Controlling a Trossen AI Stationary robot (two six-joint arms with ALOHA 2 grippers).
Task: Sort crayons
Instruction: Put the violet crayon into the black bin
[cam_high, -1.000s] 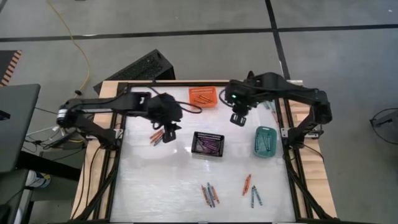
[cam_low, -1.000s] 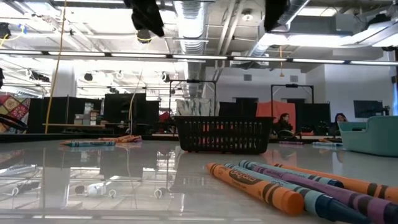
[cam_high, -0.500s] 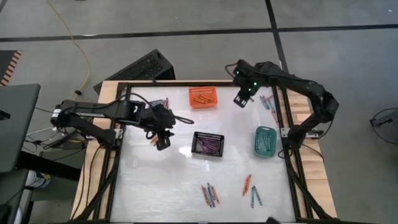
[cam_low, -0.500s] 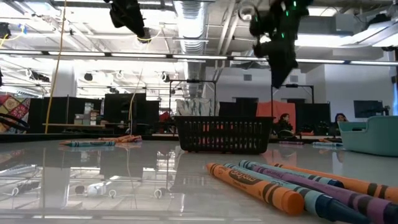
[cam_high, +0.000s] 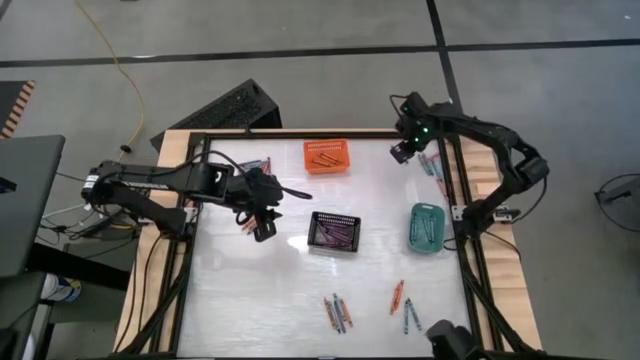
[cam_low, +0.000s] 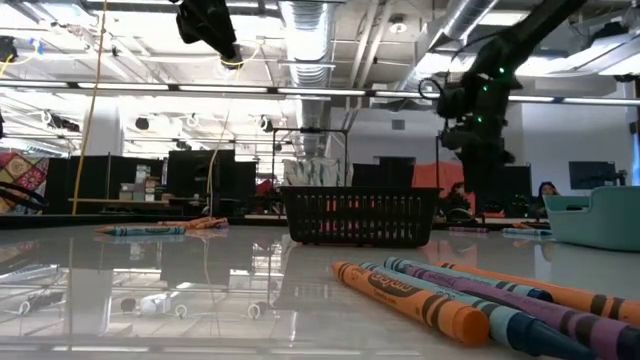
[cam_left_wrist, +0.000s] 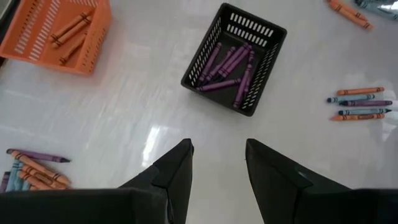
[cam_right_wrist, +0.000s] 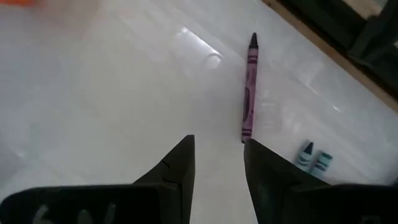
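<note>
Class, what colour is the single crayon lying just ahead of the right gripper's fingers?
Purple. The crayon shows best in the right wrist view, just beyond the right gripper.

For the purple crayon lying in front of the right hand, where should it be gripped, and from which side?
Likely at mid-length, on the paper label, coming straight down from above. The purple crayon lies flat and alone on the table, so the right hand, already open, could close its fingers across the narrow width.
</note>
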